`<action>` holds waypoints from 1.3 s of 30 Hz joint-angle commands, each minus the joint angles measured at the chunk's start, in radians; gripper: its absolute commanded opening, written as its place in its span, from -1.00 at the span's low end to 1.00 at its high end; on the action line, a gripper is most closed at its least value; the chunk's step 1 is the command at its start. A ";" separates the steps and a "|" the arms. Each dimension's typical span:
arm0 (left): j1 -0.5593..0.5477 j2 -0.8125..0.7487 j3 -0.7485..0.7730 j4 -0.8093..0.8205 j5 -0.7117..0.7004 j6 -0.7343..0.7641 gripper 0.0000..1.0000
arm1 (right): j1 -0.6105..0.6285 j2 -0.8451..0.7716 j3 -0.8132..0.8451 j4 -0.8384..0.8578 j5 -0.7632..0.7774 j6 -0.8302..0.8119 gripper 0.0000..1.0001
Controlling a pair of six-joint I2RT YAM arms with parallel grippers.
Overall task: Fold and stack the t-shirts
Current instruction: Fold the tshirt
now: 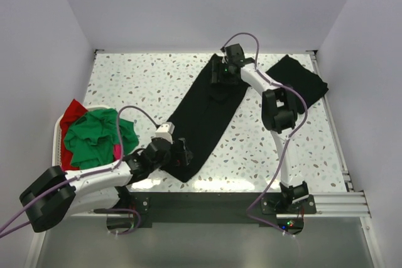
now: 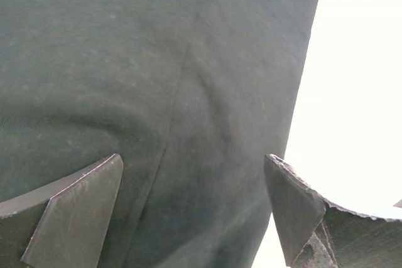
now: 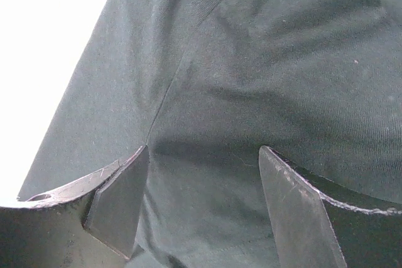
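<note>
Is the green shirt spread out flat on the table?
No, the green shirt sits crumpled in the white basket at the left.

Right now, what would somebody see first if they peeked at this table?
The long black cloth t-shirt, folded into a strip, slants across the middle of the speckled table, with the open left claw at its near end and the open right claw at its far end. At the left edge, a white plastic basket holds a crumpled bright green shirt and a red shirt.
</note>
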 commanded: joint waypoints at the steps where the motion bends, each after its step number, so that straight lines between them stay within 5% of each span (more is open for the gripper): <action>1: -0.051 0.055 -0.006 0.034 0.085 -0.037 1.00 | 0.009 0.113 0.083 -0.114 0.022 -0.026 0.50; 11: -0.143 0.210 0.043 0.234 0.171 -0.027 1.00 | 0.009 0.277 0.381 -0.202 0.029 -0.069 0.63; 24: -0.195 0.244 0.103 0.376 0.238 0.080 1.00 | 0.006 0.095 0.343 -0.150 0.025 -0.125 0.68; 27: -0.196 0.169 0.112 0.342 0.211 0.112 1.00 | 0.008 -0.083 0.214 -0.089 0.023 -0.134 0.63; 31: -0.195 0.036 0.112 0.230 0.064 0.141 1.00 | 0.015 -0.414 -0.202 0.091 0.015 -0.090 0.63; 39: -0.192 -0.129 0.163 -0.233 -0.329 0.046 0.99 | 0.130 -0.879 -0.765 0.139 0.164 0.001 0.60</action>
